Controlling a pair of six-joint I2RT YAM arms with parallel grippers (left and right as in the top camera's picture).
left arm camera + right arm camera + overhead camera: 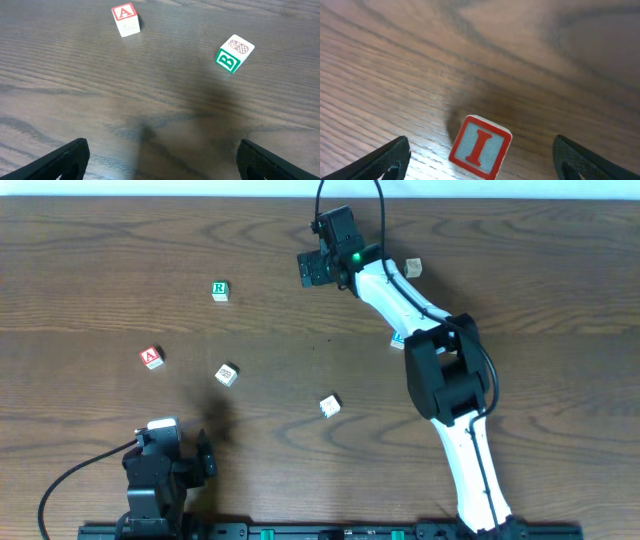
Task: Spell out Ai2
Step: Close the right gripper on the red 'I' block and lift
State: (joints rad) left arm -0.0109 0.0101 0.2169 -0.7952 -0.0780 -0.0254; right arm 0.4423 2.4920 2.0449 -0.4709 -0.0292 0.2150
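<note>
The I cube (481,146) lies on the table (545,60), turned at an angle, between the spread fingers of your right gripper (481,156) and touching neither. The A cube (125,19) lies well apart, ahead of the left gripper (160,162), which is also spread and empty. If you close now, I think one finger can meet a corner first and twist or push the cube away.

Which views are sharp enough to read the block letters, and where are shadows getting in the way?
Left wrist: sharp, the A cube and B cube read cleanly; a soft shadow darkens the table nearer the camera. Right wrist: the I cube is crisp, dark shadow behind it, far wood softer. Overhead: even light, but only A and the R cube are legible.
</note>
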